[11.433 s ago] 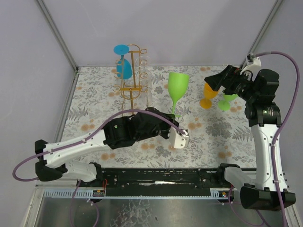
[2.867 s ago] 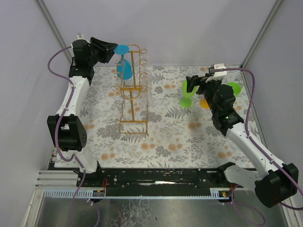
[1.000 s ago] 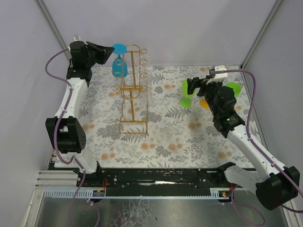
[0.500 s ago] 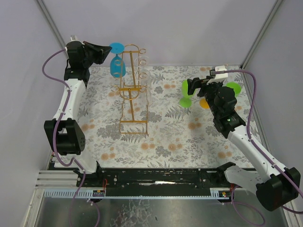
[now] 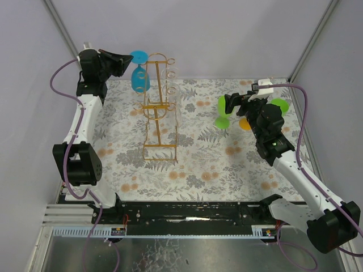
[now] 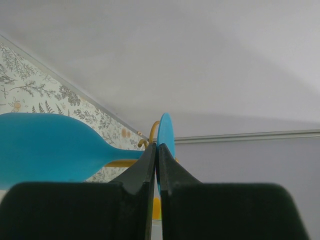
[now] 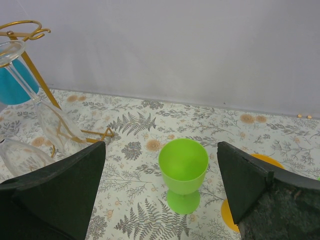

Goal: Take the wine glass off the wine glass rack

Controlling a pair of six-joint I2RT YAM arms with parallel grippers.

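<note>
A blue wine glass [image 5: 138, 79] hangs upside down at the far left of the gold wire wine glass rack [image 5: 157, 110], its round foot level with the rack's top loops. My left gripper [image 5: 127, 61] is shut on the edge of that foot. In the left wrist view the left gripper [image 6: 157, 146] pinches the thin blue foot disc [image 6: 166, 131], with the bowl [image 6: 45, 147] to the left and gold wire [image 6: 152, 131] just behind. My right gripper [image 5: 231, 103] is open and empty over a green glass [image 5: 223, 109].
Clear glasses [image 5: 170, 85] still hang on the rack; they also show in the right wrist view [image 7: 59, 125]. The green glass [image 7: 183, 165] stands upright between the right fingers. An orange glass [image 5: 245, 123] and a second green one [image 5: 279, 103] stand at the back right by the wall.
My left gripper has drawn the blue glass a little to the left and up, away from the rack's top loops. The right arm has moved down and sideways.
</note>
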